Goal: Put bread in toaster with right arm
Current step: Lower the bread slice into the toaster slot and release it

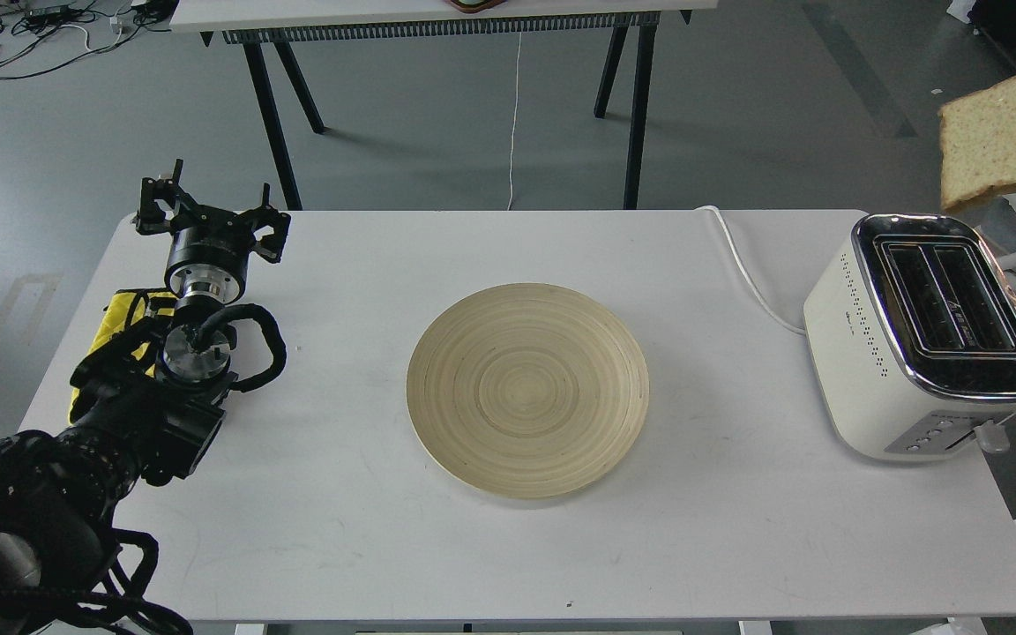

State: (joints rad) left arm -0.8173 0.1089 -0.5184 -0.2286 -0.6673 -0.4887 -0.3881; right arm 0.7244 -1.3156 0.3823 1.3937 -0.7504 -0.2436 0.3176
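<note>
The bread [1006, 137], a pale speckled slice with a brown crust, hangs in the air at the right edge of the head view, above and just behind the toaster. The right gripper holding it is out of view past the right edge. The toaster [922, 335] is cream-white with a chrome top and stands at the table's right end; both slots show dark and empty. My left gripper [208, 216] rests at the table's far left with its fingers spread open and empty.
A round wooden plate [527, 389] lies empty at the table's middle. The toaster's white cord [742, 265] runs back over the far edge. A yellow cloth [124, 313] lies under my left arm. Another table [437, 18] stands behind.
</note>
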